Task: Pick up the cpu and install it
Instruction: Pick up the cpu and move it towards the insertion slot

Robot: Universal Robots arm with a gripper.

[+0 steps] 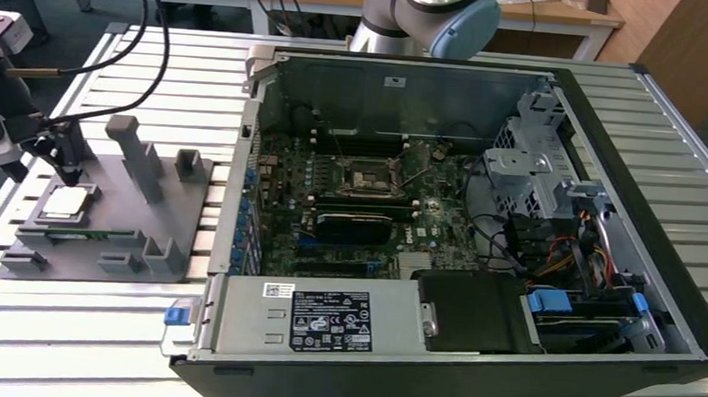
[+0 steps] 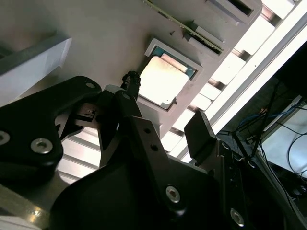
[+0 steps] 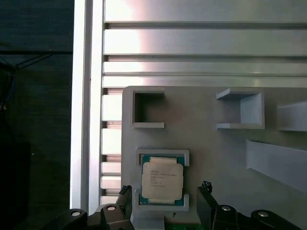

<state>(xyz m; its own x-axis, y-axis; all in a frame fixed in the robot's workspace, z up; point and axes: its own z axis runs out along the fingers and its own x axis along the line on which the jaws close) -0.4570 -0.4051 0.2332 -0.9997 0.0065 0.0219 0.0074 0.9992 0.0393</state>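
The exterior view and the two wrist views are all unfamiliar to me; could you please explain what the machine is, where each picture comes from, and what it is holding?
The machine is a robot arm with a two-fingered gripper. The exterior view comes from a camera off the arm, showing a slatted metal table. On it sit an open computer case and a grey holder tray. Both wrist views come from cameras riding on the arm. The cpu lies in a recess of the tray; the open gripper hovers over it, a finger either side, holding nothing.
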